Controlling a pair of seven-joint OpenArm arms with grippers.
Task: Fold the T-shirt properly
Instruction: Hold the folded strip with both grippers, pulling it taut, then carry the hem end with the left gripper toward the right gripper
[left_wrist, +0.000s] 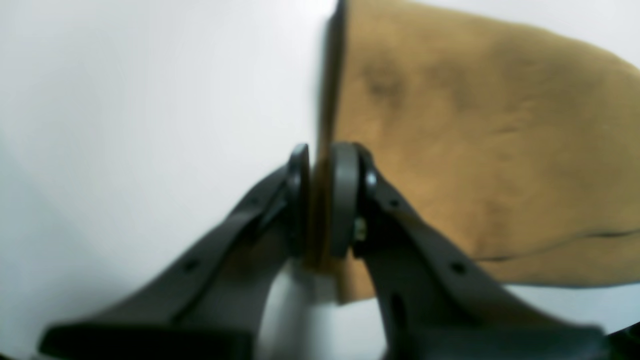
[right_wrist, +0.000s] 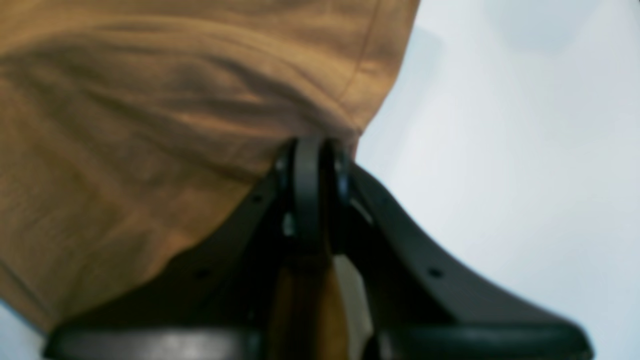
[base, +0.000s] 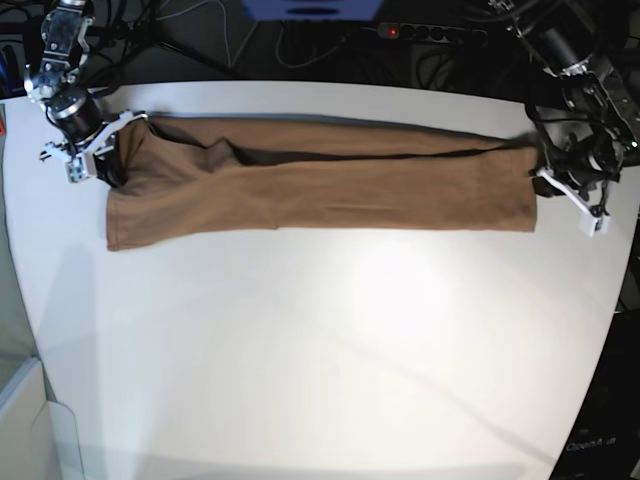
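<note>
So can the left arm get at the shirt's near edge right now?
Probably not yet: the left gripper is just opening on the shirt at its end, so it would have to let go first.

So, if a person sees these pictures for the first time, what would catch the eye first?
The long tan-brown cotton T-shirt, stretched as a flat band across the far part of the white table. Next, the two dark robot hands at its ends: the left hand at the base view's right end, the right hand at its left end, the right shut on the cloth, the left just opening.
</note>
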